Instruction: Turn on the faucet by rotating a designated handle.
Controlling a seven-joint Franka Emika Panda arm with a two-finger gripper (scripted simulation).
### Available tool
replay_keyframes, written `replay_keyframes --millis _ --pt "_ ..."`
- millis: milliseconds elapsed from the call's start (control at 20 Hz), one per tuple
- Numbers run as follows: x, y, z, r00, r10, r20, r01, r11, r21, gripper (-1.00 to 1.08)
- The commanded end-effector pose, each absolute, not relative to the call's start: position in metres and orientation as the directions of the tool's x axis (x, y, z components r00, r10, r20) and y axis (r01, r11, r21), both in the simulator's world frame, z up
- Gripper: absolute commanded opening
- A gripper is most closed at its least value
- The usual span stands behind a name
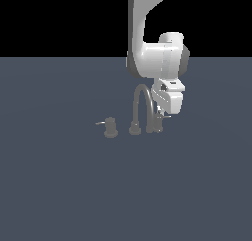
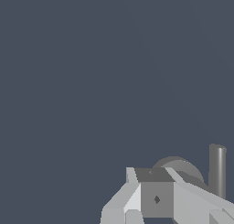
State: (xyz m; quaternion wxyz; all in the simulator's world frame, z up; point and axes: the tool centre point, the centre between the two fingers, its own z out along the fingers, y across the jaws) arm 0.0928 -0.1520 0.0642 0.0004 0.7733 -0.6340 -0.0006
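The faucet (image 1: 142,105) is a dull-grey set with a tall arched spout. The handle (image 1: 158,125) is the short knob at the exterior view's right of the spout, with a thin pale lever (image 1: 167,117) pointing right. My gripper (image 1: 158,117) hangs directly over this knob, its fingers reaching down beside the lever. In the wrist view the gripper (image 2: 153,175) shows no gap between its fingers, and the round knob (image 2: 183,166) lies just behind them, with a grey upright cylinder (image 2: 217,170) next to it. Contact with the lever is hidden.
The twin knob (image 1: 111,128), with a wider foot and a left-pointing lever, stands at the exterior view's left of the spout. The spout's base (image 1: 134,129) stands between the two knobs. All stand on a flat blue-grey floor (image 1: 59,186).
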Motion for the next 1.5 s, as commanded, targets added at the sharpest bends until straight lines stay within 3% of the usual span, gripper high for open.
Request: replay_keyframes --millis 0,600,700,1450 --pt "0.093 -0.152 0.063 0.193 -0.981 0.000 -0.981 -0.193 0.000 -1.00" --pt "0.066 -0.176 0.063 0.193 -0.981 0.000 -0.981 -0.193 0.000 -1.00" --pt "0.073 -0.168 0.063 0.201 -0.980 0.000 -0.980 -0.201 -0.009 -1.00" --pt "0.029 -0.173 0.063 0.193 -0.981 0.000 -0.981 -0.193 0.000 -1.00"
